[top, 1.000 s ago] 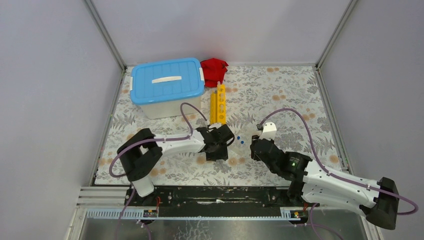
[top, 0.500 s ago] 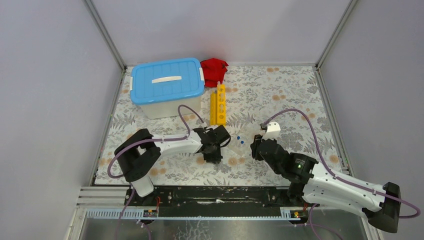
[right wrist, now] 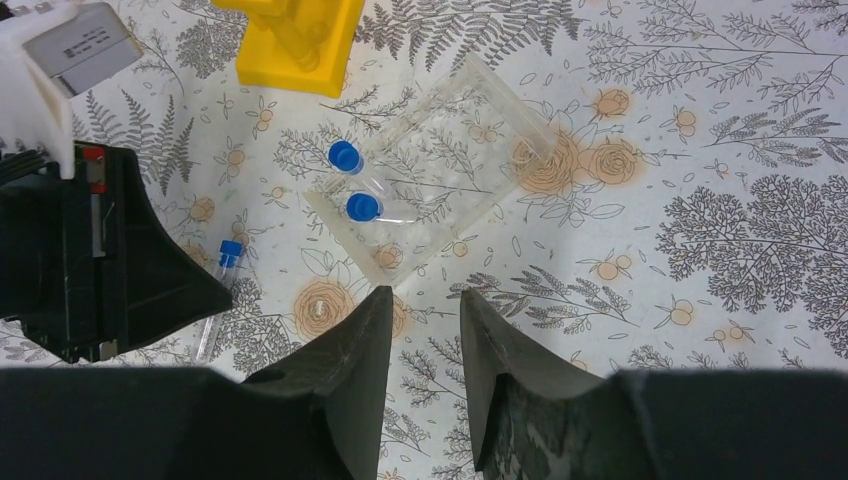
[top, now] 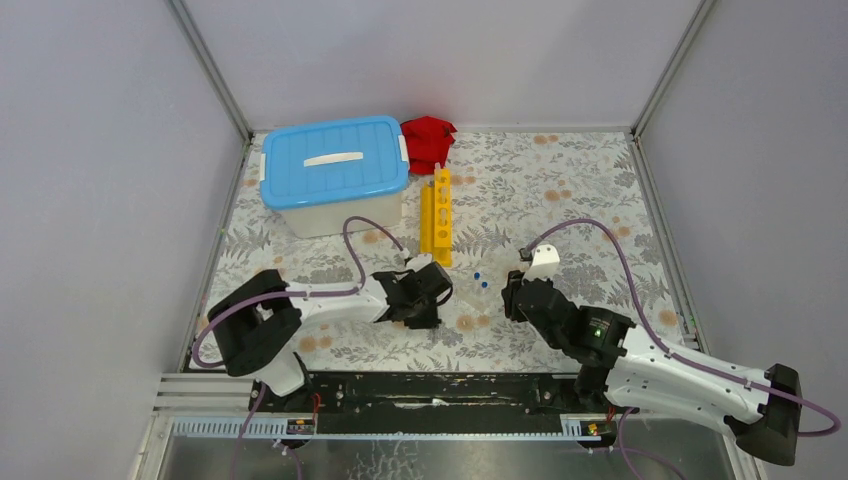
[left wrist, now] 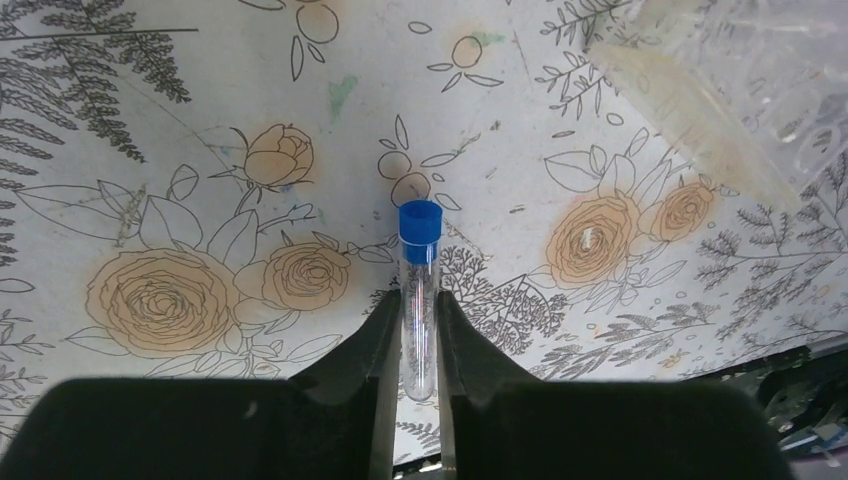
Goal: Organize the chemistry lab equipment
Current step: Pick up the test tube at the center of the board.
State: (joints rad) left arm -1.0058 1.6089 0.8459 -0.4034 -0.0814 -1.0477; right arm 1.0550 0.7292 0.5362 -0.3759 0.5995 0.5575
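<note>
My left gripper (left wrist: 419, 296) is shut on a small clear blue-capped tube (left wrist: 419, 262), its cap pointing away from the fingers over the flowered mat. In the top view the left gripper (top: 424, 296) sits just left of the clear tube holder (top: 478, 288). The right wrist view shows that holder (right wrist: 440, 175) with two blue-capped tubes (right wrist: 362, 207) in it, and the gripped tube (right wrist: 222, 275) to its left. My right gripper (right wrist: 425, 295) is open and empty, just short of the holder's near corner. The yellow holed rack (top: 436, 208) lies behind, and the white blue-lidded tub (top: 335, 170) stands at the back left.
A red cloth (top: 428, 140) is bunched at the back edge beside the tub. The yellow rack's end (right wrist: 295, 35) lies close behind the holder. Grey walls close in the mat on three sides.
The left jaws have shut on the tube, and the left arm has drawn back a little to the left and nearer. The right arm has barely moved.
</note>
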